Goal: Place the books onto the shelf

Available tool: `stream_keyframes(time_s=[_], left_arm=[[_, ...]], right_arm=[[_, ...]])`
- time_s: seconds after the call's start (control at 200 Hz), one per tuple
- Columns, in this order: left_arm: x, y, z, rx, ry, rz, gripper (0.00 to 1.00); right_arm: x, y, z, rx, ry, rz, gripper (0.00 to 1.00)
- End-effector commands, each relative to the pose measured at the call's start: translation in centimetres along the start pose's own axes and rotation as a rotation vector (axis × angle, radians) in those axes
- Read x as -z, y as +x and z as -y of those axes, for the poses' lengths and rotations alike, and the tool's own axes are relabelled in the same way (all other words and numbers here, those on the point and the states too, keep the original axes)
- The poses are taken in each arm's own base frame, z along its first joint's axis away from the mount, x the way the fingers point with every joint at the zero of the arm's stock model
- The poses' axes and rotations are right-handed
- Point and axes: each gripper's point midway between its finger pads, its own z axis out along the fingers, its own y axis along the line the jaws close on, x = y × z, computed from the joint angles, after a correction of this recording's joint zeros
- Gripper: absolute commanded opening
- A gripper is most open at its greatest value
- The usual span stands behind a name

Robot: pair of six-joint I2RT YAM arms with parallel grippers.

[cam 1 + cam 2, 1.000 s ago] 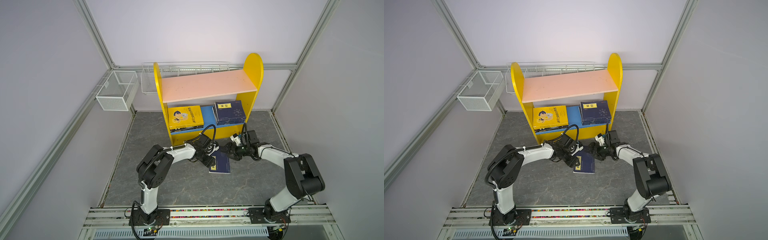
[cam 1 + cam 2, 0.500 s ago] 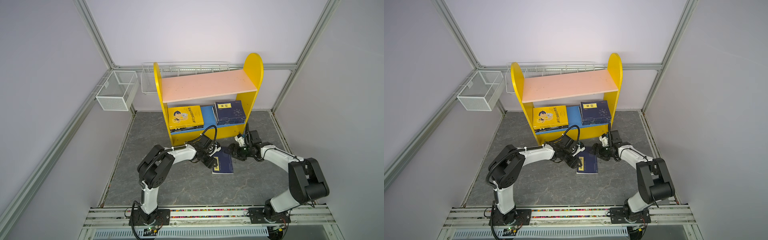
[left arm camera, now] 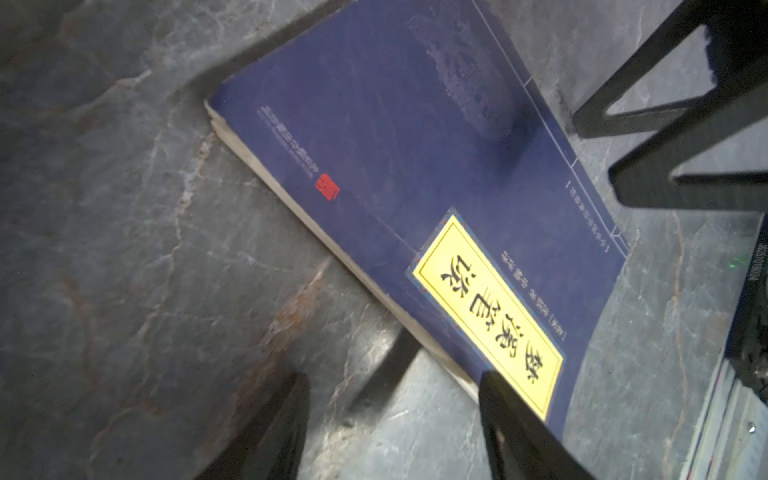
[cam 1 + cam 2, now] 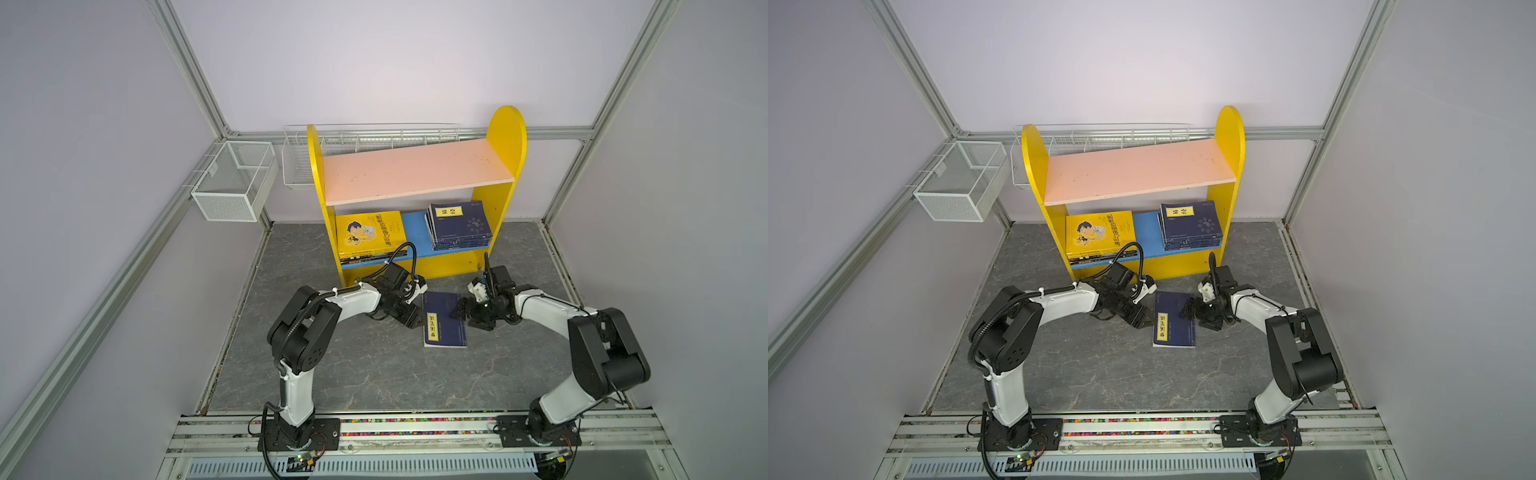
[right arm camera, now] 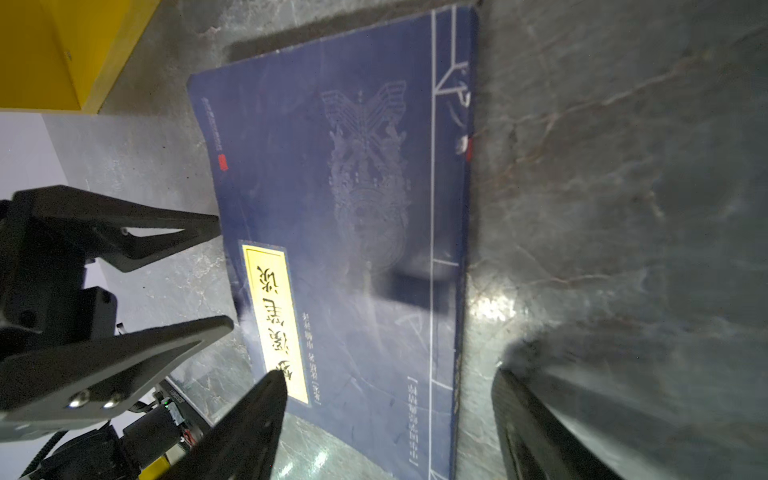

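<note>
Item: navy book (image 4: 444,320), flat on the grey worktop (image 4: 374,374), at 6 o'clock of the shelf (image 4: 505,137). Left fingers (image 3: 278,424) were spread at its 9 o'clock edge. Right fingers (image 5: 249,436) were spread at 2 o'clock, gripping nothing. Other books (image 4: 459,224) lay stacked on the blue board (image 4: 415,232).

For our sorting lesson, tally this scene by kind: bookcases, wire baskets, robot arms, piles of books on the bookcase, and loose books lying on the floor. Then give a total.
Bookcase: 1
Wire baskets: 2
Robot arms: 2
Book piles: 2
Loose book: 1
Total: 8
</note>
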Motion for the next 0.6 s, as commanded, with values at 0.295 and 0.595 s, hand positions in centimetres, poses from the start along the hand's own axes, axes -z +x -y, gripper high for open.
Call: stream_keyframes(time_s=[0.295,0.595], left_arm=[[-2.9,3.7,-0.4,0.029,-0.045,-0.178,0.4],[-4.5,4.8,0.4,-0.005,-0.03,-0.24,0.2]], right_arm=[[-1.7,0.9,-0.4,0.048,-0.005,-0.045,0.81],[1.5,-1.7,-8.0,0.183,-0.303,0.041,0.8]])
